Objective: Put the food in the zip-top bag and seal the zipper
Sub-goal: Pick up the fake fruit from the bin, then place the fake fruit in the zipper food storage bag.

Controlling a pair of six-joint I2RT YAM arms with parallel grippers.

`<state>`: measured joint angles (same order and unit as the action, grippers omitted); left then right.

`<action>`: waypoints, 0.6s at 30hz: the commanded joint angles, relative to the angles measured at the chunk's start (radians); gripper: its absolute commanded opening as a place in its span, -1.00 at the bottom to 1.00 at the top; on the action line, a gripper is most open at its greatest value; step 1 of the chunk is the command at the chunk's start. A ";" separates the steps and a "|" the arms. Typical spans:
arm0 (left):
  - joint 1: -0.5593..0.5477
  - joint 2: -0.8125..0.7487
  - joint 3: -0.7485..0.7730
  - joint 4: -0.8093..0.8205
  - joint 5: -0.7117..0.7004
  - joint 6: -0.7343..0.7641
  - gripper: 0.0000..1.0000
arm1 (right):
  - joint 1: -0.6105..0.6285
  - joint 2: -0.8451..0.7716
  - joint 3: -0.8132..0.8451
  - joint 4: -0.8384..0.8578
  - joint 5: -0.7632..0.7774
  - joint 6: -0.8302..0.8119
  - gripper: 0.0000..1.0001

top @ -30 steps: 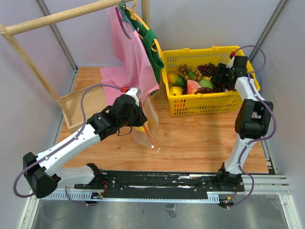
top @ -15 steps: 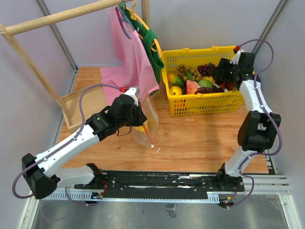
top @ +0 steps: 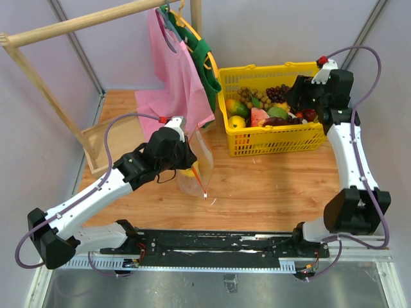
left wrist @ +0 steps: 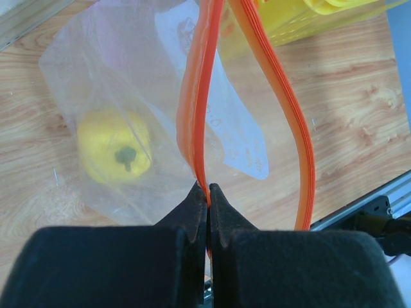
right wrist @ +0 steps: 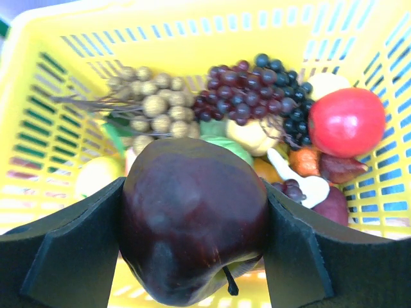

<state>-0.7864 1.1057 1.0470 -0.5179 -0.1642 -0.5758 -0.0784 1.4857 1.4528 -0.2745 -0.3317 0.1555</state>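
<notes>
Holding dark-maroon glossy toy fruit (right wrist: 192, 218) in right fingers (right wrist: 70, 250) above yellow plastic basket (right wrist: 192, 19); left fingers (left wrist: 186, 218) pinch orange zipper strip (left wrist: 198, 96) of clear plastic bag (left wrist: 109, 64). Release squarely over bag mouth.

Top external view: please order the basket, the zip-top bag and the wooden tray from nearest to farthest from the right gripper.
1. Basket: back right, just below the right gripper, which holds a dark red fruit.
2. Zip-top bag: centre, its zipper pinched by the left gripper.
3. Wooden tray: far left.
</notes>
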 commanded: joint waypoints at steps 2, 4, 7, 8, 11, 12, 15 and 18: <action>0.007 -0.025 0.027 0.005 -0.026 -0.007 -0.99 | 0.107 -0.162 -0.065 -0.027 -0.018 -0.033 -0.60; 0.007 -0.027 0.033 -0.004 -0.024 -0.007 -0.99 | 0.152 -0.221 -0.105 -0.027 -0.029 -0.032 -0.60; 0.007 -0.030 0.045 -0.018 -0.021 -0.006 -0.99 | 0.236 -0.297 -0.151 -0.024 -0.024 -0.032 -0.60; 0.007 -0.030 0.050 -0.022 -0.022 -0.006 -1.00 | 0.273 -0.320 -0.165 -0.019 -0.018 -0.032 -0.61; 0.007 -0.027 0.067 -0.038 -0.020 -0.006 -0.99 | 0.386 -0.373 -0.207 0.012 -0.019 -0.034 -0.61; 0.007 -0.027 0.070 -0.042 -0.018 -0.006 -0.99 | 0.422 -0.384 -0.215 0.020 -0.023 -0.037 -0.62; 0.007 -0.030 0.073 -0.053 -0.027 -0.005 -0.99 | 0.531 -0.398 -0.222 0.022 -0.026 -0.068 -0.62; 0.007 -0.031 0.082 -0.059 -0.022 -0.003 -0.99 | 0.619 -0.401 -0.228 0.030 -0.021 -0.095 -0.62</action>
<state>-0.7864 1.0969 1.0904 -0.5701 -0.1719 -0.5808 0.4461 1.1030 1.2366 -0.2821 -0.3481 0.1123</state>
